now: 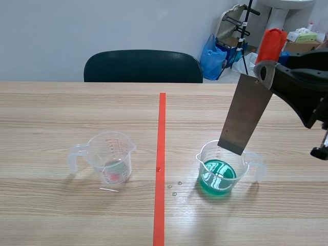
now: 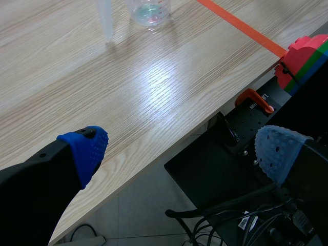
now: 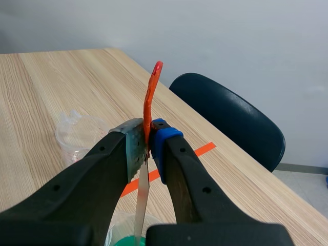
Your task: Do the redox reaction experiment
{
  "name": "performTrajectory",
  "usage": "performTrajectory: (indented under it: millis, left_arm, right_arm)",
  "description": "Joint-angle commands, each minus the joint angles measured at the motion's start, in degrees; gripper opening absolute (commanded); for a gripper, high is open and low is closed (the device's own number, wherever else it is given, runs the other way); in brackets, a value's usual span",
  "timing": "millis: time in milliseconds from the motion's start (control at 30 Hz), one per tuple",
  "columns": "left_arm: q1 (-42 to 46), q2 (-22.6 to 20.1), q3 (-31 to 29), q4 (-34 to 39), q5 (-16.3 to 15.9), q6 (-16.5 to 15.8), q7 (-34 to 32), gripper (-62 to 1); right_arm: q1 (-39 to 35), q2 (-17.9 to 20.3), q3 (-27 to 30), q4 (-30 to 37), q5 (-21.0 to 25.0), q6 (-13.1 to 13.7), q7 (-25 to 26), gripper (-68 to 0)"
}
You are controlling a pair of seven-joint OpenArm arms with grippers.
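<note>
1. Gripper of the left arm (image 2: 182, 151) hangs released at the near edge of the desk (image 2: 128, 87). Its blue pads (image 2: 87, 148) stand wide apart with nothing between them. Half of it is out past the edge.
2. Under that edge sit an orange clamp (image 2: 253, 100) and a tangle of black cables (image 2: 230, 215).
3. A few small clear drops (image 1: 174, 187) lie on the wood just right of the orange-red tape line (image 1: 161, 154), between it and the right beaker.
4. The left beaker (image 1: 110, 156), clear plastic with a red printed scale, stands upright left of the line, its handle turned outward. It is well apart from both arms.
5. The right beaker (image 1: 202, 161) stands upright right of the line and holds green liquid (image 1: 218, 177).
6. The right gripper (image 3: 147, 138) is clenched on a scraper (image 1: 246, 115), pinching it where the grey metal blade meets the orange-red handle (image 1: 270, 43).
7. The scraper is tilted, handle up and away, and the blade's lower edge is over the right beaker at about rim height. In the scene view it stops short of the liquid.
8. Beyond the desk's far edge stands a black chair (image 1: 143, 66), with a blue bag (image 1: 212, 56) on the floor behind it.
</note>
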Motion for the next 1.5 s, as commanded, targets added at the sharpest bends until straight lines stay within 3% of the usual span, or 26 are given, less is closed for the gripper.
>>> performTrajectory:
  millis: [0, 300, 467, 567, 1033, 1467]
  left_arm:
    - [0.07, 0.15, -0.04, 0.55, -0.39, -0.13, -0.81, 0.8]
    - [0.07, 0.15, -0.04, 0.55, -0.39, -0.13, -0.81, 0.8]
    - [0.07, 0.15, -0.04, 0.55, -0.39, -0.13, -0.81, 0.8]
    - [0.07, 0.15, -0.04, 0.55, -0.39, -0.13, -0.81, 0.8]
    - [0.07, 0.13, -0.04, 0.55, -0.39, -0.15, -0.15, 0.8]
    - [0.07, 0.13, -0.04, 0.55, -0.37, -0.15, -0.17, 0.8]
  right_arm:
    - [0.44, 0.26, 0.94, 1.05, 0.83, -0.20, 0.85, -65.6]
    - [3.37, 0.02, 0.79, 1.05, 0.81, 0.55, 0.42, -65.6]
    - [6.43, -0.09, 0.74, 1.05, 0.83, 4.55, -0.28, -65.6]
    - [8.94, -0.72, -0.15, 1.05, 0.87, 4.72, -0.37, -65.6]
    - [23.74, -8.13, -13.07, 1.05, 0.81, 4.72, -8.37, -65.6]
    - [35.19, -19.19, -25.09, 0.87, 0.28, 4.70, -19.69, -65.6]
